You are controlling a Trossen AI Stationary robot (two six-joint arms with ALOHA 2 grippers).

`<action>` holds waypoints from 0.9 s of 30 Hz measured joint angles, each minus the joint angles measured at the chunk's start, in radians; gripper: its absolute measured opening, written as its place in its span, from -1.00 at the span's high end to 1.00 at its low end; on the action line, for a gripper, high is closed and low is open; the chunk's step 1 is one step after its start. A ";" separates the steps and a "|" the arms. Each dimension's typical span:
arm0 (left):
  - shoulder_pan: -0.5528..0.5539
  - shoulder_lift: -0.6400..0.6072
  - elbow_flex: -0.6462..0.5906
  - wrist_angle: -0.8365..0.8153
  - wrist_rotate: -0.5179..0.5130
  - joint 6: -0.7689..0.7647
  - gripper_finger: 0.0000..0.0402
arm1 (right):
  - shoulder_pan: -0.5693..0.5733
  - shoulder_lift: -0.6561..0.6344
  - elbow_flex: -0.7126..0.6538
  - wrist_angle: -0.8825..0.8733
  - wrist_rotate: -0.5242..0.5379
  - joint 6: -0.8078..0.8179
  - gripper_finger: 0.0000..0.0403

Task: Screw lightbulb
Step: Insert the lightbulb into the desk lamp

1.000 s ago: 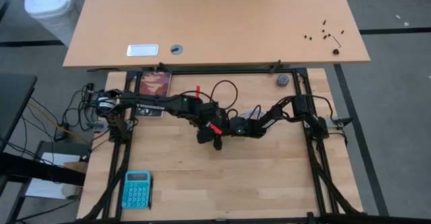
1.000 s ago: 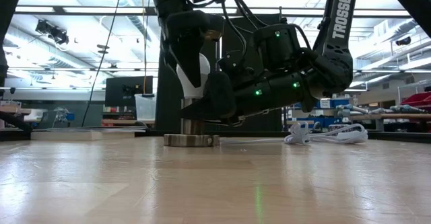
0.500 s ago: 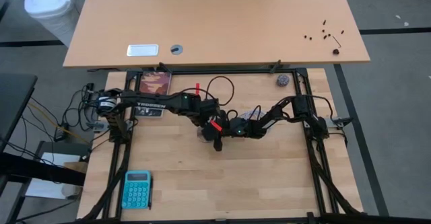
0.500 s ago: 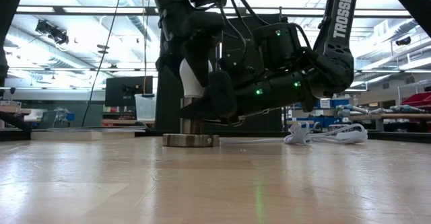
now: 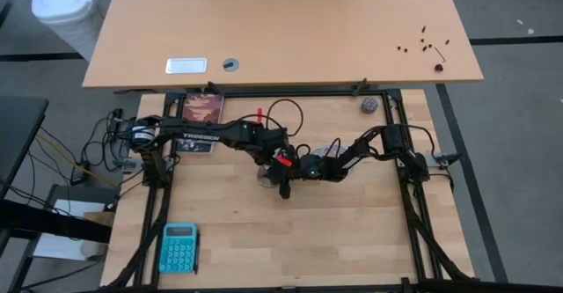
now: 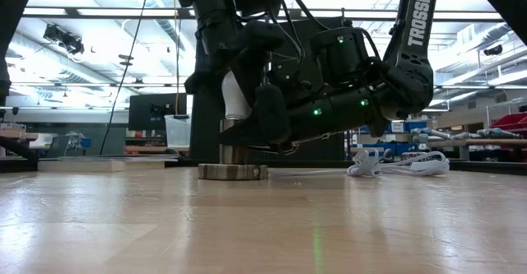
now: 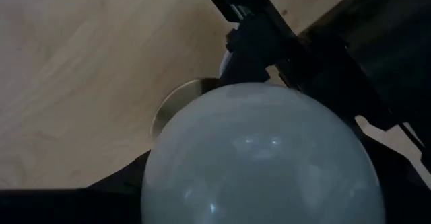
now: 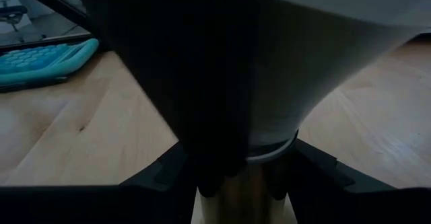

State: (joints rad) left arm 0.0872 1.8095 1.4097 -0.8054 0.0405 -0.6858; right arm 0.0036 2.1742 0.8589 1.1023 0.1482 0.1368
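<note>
We hold the small white pear-shaped lightbulb (image 6: 234, 95) upright in our left hand (image 6: 226, 76), its base seated in the round metal socket (image 6: 233, 170) mid-surface. Our right hand (image 8: 232, 177) clamps the socket's neck. Screwing is underway; next comes another careful twist.

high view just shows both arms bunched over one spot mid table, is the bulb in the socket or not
observer: The low view shows the lightbulb upright, its neck down in the post of the socket.
operator: who has the bulb
observer: The left gripper clamps the glass from above; the globe fills the left wrist view.
operator: and the right one
observer: The right gripper has a finger on each side of the socket's post, just under the bulb.
</note>
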 joint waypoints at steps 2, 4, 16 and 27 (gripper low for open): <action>-0.001 0.000 0.000 0.001 0.010 0.011 -0.33 | 0.000 0.000 0.000 0.000 0.000 0.000 0.08; -0.003 0.000 0.000 0.003 0.014 0.024 -0.33 | 0.000 0.000 0.000 0.001 0.001 0.001 0.08; 0.008 0.000 -0.001 0.015 0.068 0.155 -0.72 | 0.000 0.000 0.000 0.001 0.001 -0.001 0.08; 0.023 -0.042 0.000 -0.038 0.076 0.237 -0.86 | -0.004 0.000 0.000 0.001 0.016 0.002 0.08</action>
State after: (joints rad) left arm 0.1105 1.7677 1.4097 -0.8430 0.1170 -0.4485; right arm -0.0004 2.1742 0.8589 1.1030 0.1642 0.1390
